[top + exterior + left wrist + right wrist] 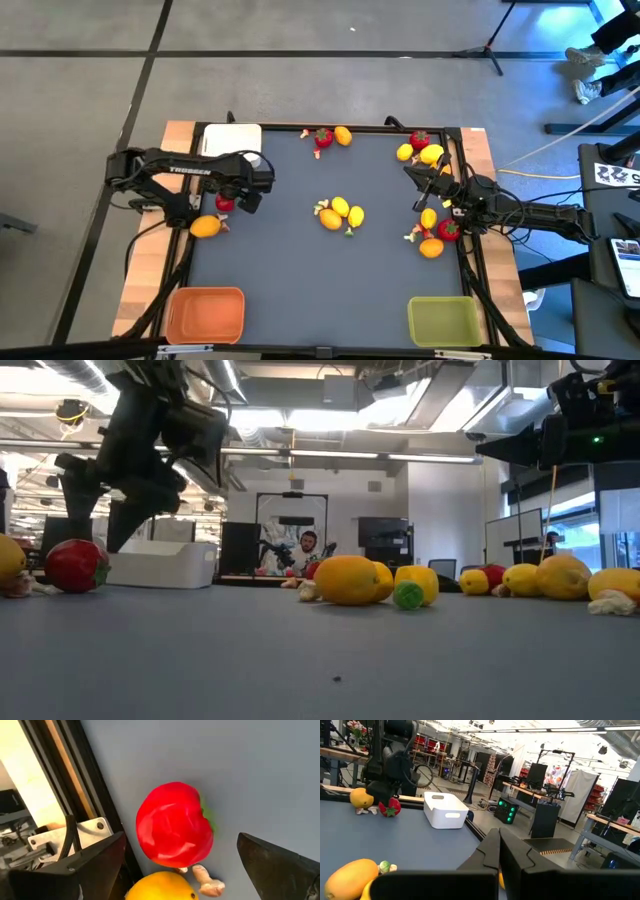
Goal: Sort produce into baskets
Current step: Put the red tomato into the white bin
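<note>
A red toy fruit with a green top (174,825) lies on the grey table near its left edge. An orange citrus (205,227) and a pale bit (205,884) lie close beside it. My left gripper (236,198) hangs open just above the red fruit (225,204), pointing steeply down, one finger (85,865) on each side and neither touching it. The white basket (232,138) stands at the far left, the orange basket (205,312) at the near left and the green basket (443,320) at the near right. My right gripper (499,855) waits shut at the right edge.
More produce lies in groups: lemons at the table's middle (340,213), a pile near the right edge (435,235), another at the far right corner (420,148), and four pieces at the far edge (330,137). A black frame rail (75,785) runs along the left edge.
</note>
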Robot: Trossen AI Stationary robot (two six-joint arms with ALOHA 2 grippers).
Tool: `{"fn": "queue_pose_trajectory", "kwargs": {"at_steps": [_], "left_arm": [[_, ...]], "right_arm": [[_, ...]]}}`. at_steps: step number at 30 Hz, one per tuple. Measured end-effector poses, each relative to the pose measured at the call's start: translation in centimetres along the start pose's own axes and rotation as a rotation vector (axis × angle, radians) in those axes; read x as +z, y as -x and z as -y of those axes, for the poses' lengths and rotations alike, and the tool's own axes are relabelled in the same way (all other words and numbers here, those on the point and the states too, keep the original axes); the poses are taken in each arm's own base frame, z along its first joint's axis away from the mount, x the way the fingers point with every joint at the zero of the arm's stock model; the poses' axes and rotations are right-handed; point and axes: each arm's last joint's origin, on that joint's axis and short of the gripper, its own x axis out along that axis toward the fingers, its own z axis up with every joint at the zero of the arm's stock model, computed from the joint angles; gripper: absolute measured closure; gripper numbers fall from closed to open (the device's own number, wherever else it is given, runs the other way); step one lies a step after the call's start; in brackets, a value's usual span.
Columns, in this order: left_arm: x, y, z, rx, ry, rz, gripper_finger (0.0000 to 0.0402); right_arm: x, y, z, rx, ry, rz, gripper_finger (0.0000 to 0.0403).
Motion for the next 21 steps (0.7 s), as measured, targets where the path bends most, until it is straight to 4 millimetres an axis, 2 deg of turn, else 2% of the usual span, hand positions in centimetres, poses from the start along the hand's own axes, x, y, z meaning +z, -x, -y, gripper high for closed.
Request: {"fn": "queue_pose_trajectory", "kwargs": {"at_steps": [9,14,17,21], "left_arm": [[-0.4,-3.1,0.1,-0.021,-0.019,0.001,0.0025],[-0.4,-4.0,0.3,-0.046,-0.055,0.015,0.0026],[-0.3,-3.9,0.3,-0.052,-0.077,0.019,0.0043],[-0.4,-3.9,0.3,-0.050,-0.109,0.020,0.0087]], "right_arm": [[0.0,0.0,0.0,0.000,-0.001,0.001,0.0397],[0.0,0.0,0.0,0.000,-0.001,0.001,0.0397],[0.0,0.0,0.0,0.000,-0.001,0.001,0.0397],[0.0,0.0,0.0,0.000,-0.001,0.001,0.0397]]}}
